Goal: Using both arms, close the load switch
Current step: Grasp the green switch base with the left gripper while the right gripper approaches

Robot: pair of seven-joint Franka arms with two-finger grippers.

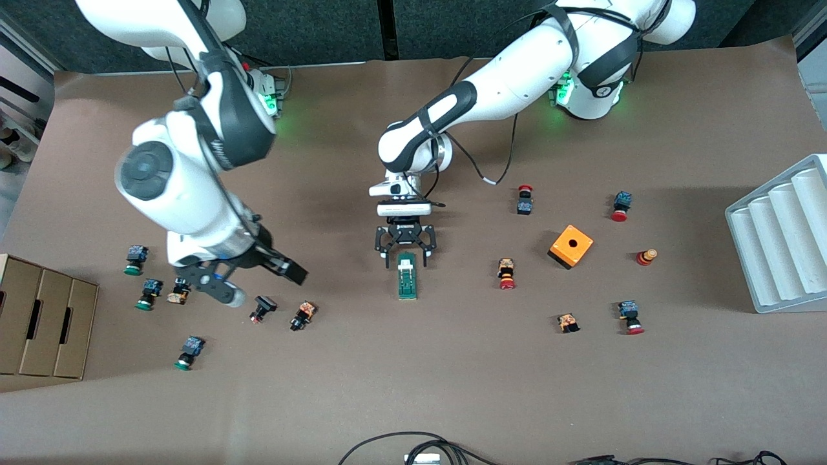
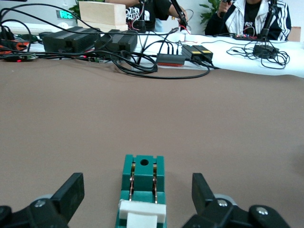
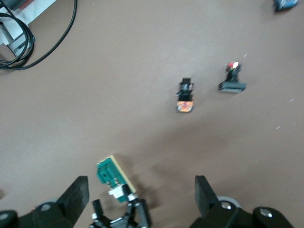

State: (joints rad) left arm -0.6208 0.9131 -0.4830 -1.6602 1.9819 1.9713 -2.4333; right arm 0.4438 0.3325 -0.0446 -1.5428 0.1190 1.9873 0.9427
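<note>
Load switch (image 1: 407,276) just below the centre of the front view, lying flat on the bare counter (image 1: 413,387), long axis pointing up and down the frame; white lever (image 1: 406,263) at its upper end.

Left claw (image 1: 406,256) low over that same upper end, jaws wide open, one finger at each side of the lever, gripping nothing; in the left wrist view the same, with a clear gap between each finger and the green body.

Right claw (image 1: 258,284) in the lower half of the front view, toward the right arm's end of the counter, also wide open and empty, well apart from the switch, hanging over the counter among the small push-buttons.

Possible troubles from here, as a judgement only:
- closing the left claw on the lever in place of the body, because the fingers stand so near the white piece; then no firm hold, and perhaps the lever pinched half-way;
- pushing the lever while the switch stands loose; sliding or tipping over the smooth counter as a result;
- bringing the right claw across too low; knocking the black push-button (image 1: 263,307) or the orange-bodied push-button (image 1: 302,315) on the way;
- meeting of both claws at one narrow part; little room there, so risk of collision.
</note>
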